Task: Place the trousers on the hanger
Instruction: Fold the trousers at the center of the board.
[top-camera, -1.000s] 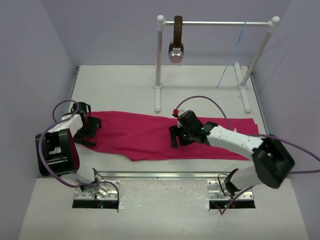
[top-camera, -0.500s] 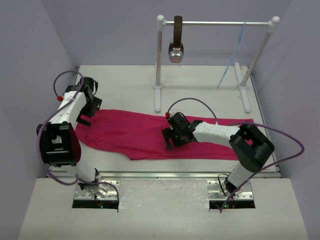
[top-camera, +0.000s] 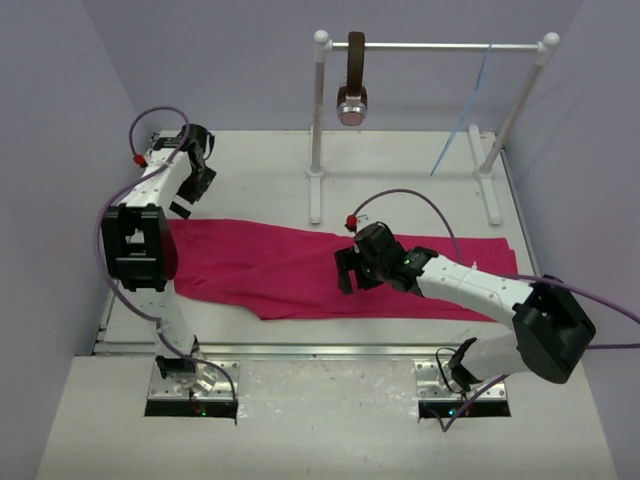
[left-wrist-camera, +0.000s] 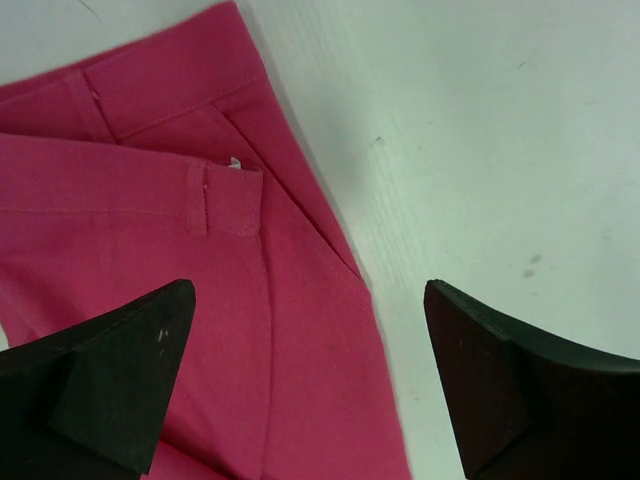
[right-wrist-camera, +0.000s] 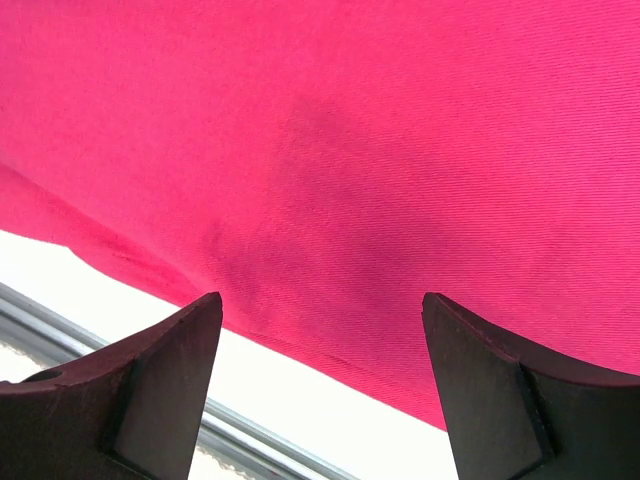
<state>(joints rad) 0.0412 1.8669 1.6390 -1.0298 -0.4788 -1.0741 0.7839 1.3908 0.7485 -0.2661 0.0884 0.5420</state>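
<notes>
White table (top-camera: 400, 160) fills the walled cell, and the trousers (top-camera: 270, 265) lie flat across it from the left edge to the right edge, nearer the front. At the back edge stands a white rack (top-camera: 440, 46), the hanger (top-camera: 460, 118) dangling near its right end. The left gripper (left-wrist-camera: 310, 380), fingers apart, is over the waistband corner. The right gripper (right-wrist-camera: 320, 380), fingers likewise apart, is over the trousers' front edge.

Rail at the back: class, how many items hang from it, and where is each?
2. A brown strap with a metallic end hangs on the rail near the left post. The pale blue hanger hangs near the right post, slanting down-left. No others visible.
</notes>
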